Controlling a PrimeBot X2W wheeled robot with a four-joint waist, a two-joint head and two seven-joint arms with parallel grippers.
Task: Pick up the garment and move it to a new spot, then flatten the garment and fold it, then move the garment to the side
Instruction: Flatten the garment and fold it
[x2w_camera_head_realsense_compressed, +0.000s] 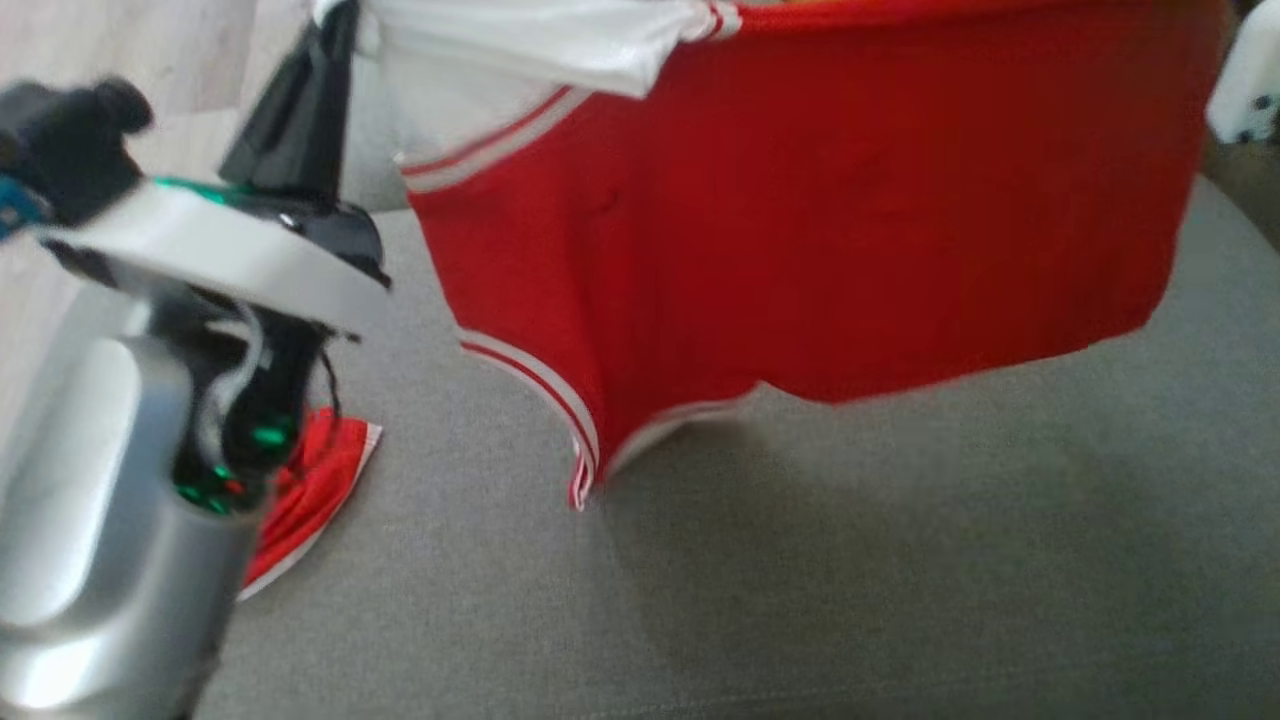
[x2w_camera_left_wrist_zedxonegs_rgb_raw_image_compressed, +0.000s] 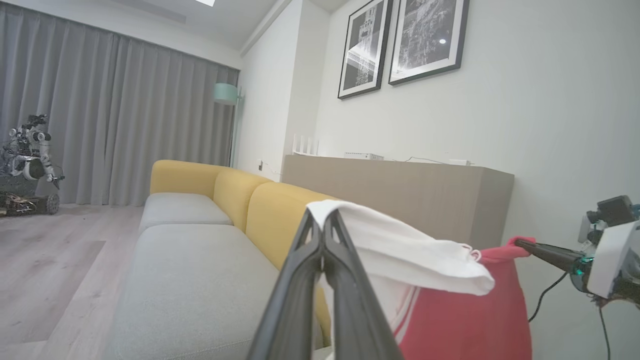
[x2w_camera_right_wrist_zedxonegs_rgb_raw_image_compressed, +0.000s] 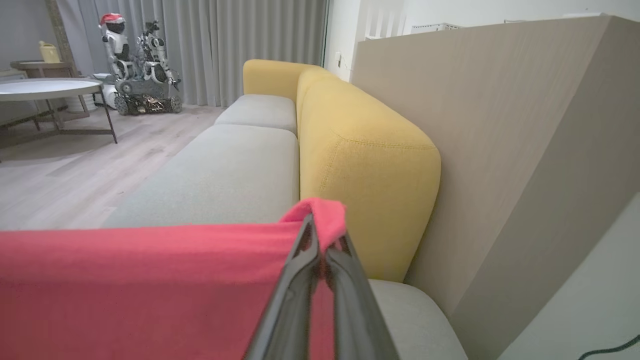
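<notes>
Over sofa (x2w_camera_head_realsense_compressed: 900, 560), mid-frame: clamped shut on garment (x2w_camera_head_realsense_compressed: 800, 230) with left gripper (x2w_camera_left_wrist_zedxonegs_rgb_raw_image_compressed: 324, 216) and right gripper (x2w_camera_right_wrist_zedxonegs_rgb_raw_image_compressed: 322, 239). Lifted; yet to set down, flatten, fold, shift aside.

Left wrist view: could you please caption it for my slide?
Left pincer shut on the garment, held above the grey-and-yellow sofa.

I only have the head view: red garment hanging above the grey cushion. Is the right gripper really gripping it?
Observer: Yes, the right gripper is shut on a red corner of the garment.
Operator: And the left?
Observer: The left gripper is shut on a white fold, which drapes over its tips.
Operator: What's behind the cloth?
Observer: A yellow backrest, then a beige cabinet against the wall.
</notes>
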